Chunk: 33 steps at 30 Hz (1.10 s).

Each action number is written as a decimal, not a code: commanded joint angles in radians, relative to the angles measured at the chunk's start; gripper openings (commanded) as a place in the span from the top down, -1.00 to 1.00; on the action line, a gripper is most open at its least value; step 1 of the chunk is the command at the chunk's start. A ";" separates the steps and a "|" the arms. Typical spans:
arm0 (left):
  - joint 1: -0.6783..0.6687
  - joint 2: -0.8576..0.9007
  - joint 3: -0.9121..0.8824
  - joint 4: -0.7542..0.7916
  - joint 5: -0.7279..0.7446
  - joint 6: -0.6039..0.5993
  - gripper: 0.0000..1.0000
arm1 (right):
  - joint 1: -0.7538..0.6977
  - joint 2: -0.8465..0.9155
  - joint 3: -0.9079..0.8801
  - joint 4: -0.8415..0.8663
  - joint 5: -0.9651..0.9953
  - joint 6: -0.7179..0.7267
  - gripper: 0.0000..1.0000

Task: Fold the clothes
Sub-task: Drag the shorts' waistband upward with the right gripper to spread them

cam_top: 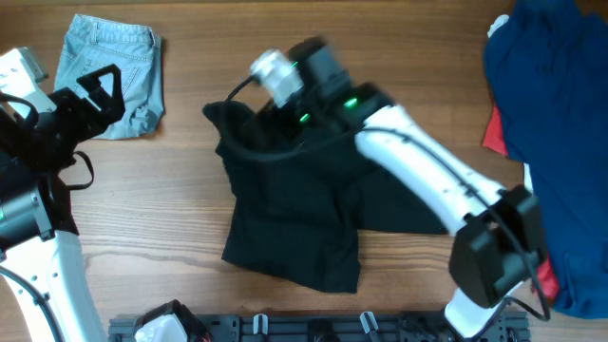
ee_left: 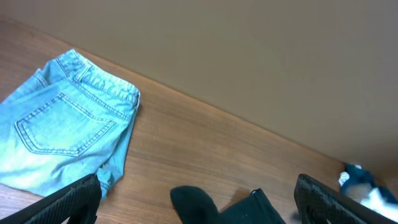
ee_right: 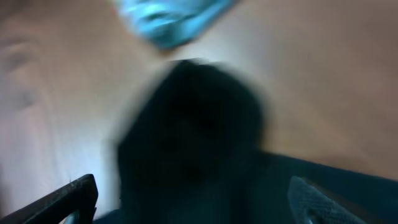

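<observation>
The black shorts (cam_top: 294,218) lie in a rumpled heap in the middle of the wooden table (cam_top: 399,38), plain and dark, with one corner poking out at 10 o'clock. The right gripper (ee_right: 193,208) is over that corner with its fingers (ee_right: 65,199) far apart, squeezing nothing, though that view is blurry. The left gripper (cam_top: 100,95) is spread wide too and holds nothing, at 9 o'clock by the light-blue denim shorts (cam_top: 133,57)

No readable text, labels, brands or nos. anywhere in these views; right wrist pic too blurred.
</observation>
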 commanded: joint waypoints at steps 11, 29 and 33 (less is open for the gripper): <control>-0.052 0.064 0.005 -0.057 0.008 0.018 -0.99 | -0.267 0.175 0.032 0.106 0.101 -0.232 -0.86; -0.099 0.111 0.005 -0.060 0.000 0.041 -0.99 | -0.261 0.419 0.032 0.167 -0.114 -0.186 0.49; -0.099 0.111 0.005 -0.060 -0.016 0.043 -0.99 | -0.261 0.398 0.043 0.286 -0.007 -0.057 0.92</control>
